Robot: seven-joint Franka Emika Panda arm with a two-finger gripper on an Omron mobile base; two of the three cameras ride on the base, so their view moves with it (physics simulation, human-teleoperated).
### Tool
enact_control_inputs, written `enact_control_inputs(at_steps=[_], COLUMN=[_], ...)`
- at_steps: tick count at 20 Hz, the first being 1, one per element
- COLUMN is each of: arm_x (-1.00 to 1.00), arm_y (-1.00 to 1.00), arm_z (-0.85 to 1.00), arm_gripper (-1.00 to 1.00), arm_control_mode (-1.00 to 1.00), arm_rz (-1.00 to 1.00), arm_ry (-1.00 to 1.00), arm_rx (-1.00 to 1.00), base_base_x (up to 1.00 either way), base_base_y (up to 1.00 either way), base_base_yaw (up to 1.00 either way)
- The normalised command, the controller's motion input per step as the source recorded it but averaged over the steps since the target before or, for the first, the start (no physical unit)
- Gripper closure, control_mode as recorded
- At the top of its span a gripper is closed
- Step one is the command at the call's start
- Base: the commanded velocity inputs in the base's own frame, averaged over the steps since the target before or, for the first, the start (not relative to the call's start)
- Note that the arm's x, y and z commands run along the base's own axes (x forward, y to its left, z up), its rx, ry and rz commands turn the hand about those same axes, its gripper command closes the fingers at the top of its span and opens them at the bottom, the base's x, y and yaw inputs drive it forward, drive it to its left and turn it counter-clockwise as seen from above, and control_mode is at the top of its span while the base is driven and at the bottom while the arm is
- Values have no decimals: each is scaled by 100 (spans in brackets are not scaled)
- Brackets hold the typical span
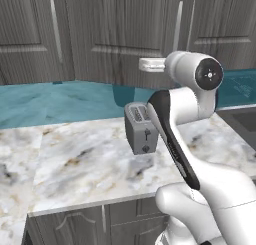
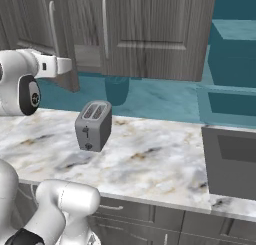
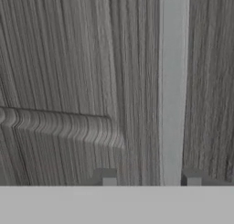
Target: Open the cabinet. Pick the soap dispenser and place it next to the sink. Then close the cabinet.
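While the two-finger gripper [image 3: 151, 177] is standing open, the long silver bar handle [image 3: 172, 90] of the dark grey wood-grain cabinet [image 3: 73, 58] is lying between its fingertips [image 3: 106, 176].

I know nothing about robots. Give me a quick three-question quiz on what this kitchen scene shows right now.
1. True or false: the toaster stands upright on the marble counter.
2. In the hand view, what runs between the finger tips of the gripper? A) a silver bar handle B) a tap C) a spoon
3. Fill in: in the right base view, the sink lies to the ___ of the toaster.

Key: 1 true; 2 A; 3 right.
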Motion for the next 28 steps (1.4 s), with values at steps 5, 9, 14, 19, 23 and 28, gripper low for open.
enact_control_inputs(at_steps=[5,9,14,19,23,28], arm_x=[-9,-7,0,4,16,21], arm_y=[77,84,92,85,93,96], arm_z=[0,-6,-36,-70,-74,-62], arm_gripper=[100,100,100,100,100,100], arm_control_mode=[-100,-100,-100,-100,-100,-100], arm_rz=[0,0,0,-1,-3,-3], arm_ry=[11,8,0,-10,-11,-11], arm_rx=[-7,-7,-8,-6,-6,-7], base_base_x=[0,0,0,0,0,0], base_base_y=[0,0,0,0,0,0], base_base_yaw=[0,0,0,0,0,0])
